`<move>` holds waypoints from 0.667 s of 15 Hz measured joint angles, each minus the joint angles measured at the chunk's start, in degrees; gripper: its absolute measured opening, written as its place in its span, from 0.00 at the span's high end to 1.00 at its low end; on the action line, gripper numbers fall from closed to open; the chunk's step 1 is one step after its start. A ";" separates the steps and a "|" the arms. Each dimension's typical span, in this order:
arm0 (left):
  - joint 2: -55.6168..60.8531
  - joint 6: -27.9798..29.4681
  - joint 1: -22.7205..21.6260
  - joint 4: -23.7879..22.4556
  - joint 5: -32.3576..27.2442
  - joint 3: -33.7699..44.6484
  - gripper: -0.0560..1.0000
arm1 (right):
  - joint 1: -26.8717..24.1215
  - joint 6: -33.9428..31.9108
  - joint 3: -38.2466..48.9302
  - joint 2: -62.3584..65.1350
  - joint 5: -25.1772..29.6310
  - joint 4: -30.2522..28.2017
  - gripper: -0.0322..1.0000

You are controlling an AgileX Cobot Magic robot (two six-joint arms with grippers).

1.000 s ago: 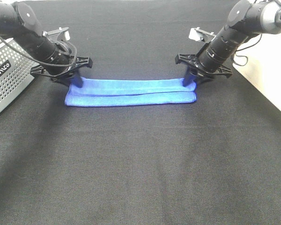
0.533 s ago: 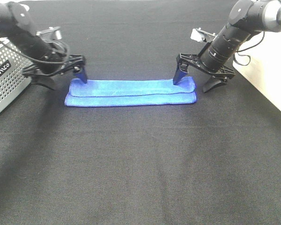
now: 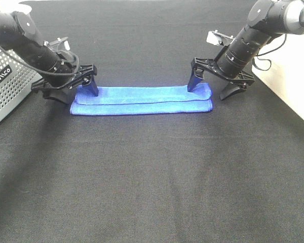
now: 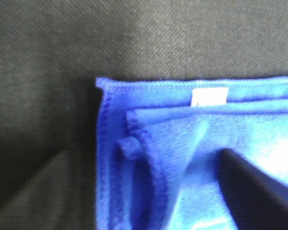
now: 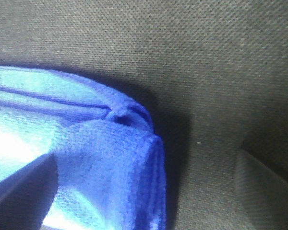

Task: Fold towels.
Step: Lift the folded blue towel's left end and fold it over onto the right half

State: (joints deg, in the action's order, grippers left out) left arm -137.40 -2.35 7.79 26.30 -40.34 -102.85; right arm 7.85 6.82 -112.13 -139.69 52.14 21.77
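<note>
Left gripper [image 3: 75, 91] is spread wide with nothing in its grip. One finger [image 4: 252, 189] sits on the left end of the towel [image 3: 142, 101], and the other is past the edge, over the black table cloth [image 3: 152, 177]. In the left wrist view both fingers are just dark, blurry wedges, so I can't tell how hard that one presses.

Right gripper [image 3: 211, 89] is the same deal: wide open, empty, straddling the towel's right end. One finger [image 5: 19, 194] is on the fabric, the other beyond it above the table.

The towel lies flat between the two arms as a long, narrow folded strip, towards the far side of the table. A small white tag [image 4: 210, 96] peeks out by the hem at the left corner. The right end's layers are well lit, and I can see two, one on top of the other.

A grey perforated basket [image 3: 10, 83] sits just left of the left arm, cut off by the frame, and its inside isn't visible. A white surface [image 3: 294, 86] is clipped at the right edge.
</note>
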 joint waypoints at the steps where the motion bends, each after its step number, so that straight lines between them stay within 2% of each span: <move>1: -0.17 -0.23 0.00 0.46 0.00 0.00 0.35 | 0.00 0.00 0.00 0.00 0.00 0.00 0.06; 3: -0.46 -0.29 0.00 0.69 0.17 0.00 0.61 | 0.00 0.00 0.00 0.00 0.00 0.00 0.06; 4: -0.52 -0.29 0.00 0.69 0.17 0.00 0.79 | 0.00 0.00 0.00 0.00 0.00 0.00 0.06; 5: -0.57 -0.11 0.00 0.69 0.23 0.00 0.88 | 0.00 0.00 0.00 0.00 0.00 0.00 0.06; 7: -0.23 1.15 0.00 -0.92 -0.23 0.00 0.90 | 0.00 -0.11 0.00 0.00 0.00 0.00 0.06; 10: 2.81 3.61 -0.11 -8.02 -5.16 -1.72 0.90 | 0.00 -0.11 -0.17 0.00 0.57 0.00 0.06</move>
State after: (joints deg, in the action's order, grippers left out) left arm -134.59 1.26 7.68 18.28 -45.49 -104.56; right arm 7.85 6.70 -112.30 -139.69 52.71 21.77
